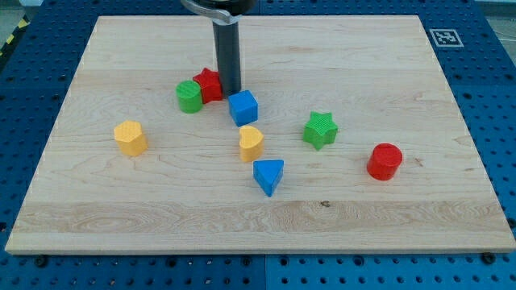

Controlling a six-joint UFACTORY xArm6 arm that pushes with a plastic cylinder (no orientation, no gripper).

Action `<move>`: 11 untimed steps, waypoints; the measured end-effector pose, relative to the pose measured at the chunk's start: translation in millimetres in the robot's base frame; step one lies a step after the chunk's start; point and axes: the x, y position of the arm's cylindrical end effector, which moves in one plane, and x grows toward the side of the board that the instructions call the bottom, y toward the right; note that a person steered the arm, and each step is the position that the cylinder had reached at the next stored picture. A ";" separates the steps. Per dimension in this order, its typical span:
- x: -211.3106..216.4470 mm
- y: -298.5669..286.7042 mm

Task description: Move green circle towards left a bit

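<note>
end effector: plain dark rod, no jaws, so nothing apart, together or clamped; my tip (230,91) rests on the bench at the view's top centre
tip vs blocks: just right of the red star, touching or nearly so; just above the blue cube; green circle is on the far side of the red star from the tip
green circle (189,97): short green cylinder, upper middle of the bench, left of centre; its right side touches the red star
red star (210,84): between green circle and rod, pressed against both as far as can be told
blue cube (243,107): just below-right of the tip, tilted a little, close to the red star but contact unclear
yellow heart (251,143): below the blue cube, near the bench centre, small gap between them
blue triangle (268,176): below-right of the yellow heart, near but apart
green star (321,130): right of centre, well apart from the cluster
red cylinder (384,161): far right, below-right of the green star
yellow block (130,138): shape looks hexagon-ish, alone at the view's left, well apart from green circle
bench (97,209): light wooden board on a blue pegboard
marker tag (443,37): black-white square at the bench's top right corner
</note>
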 end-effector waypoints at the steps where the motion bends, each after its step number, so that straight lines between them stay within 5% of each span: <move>1: 0.0 -21.5; 5: 34.9 -21.5; 8: 44.0 -95.2; 11: 67.8 -95.8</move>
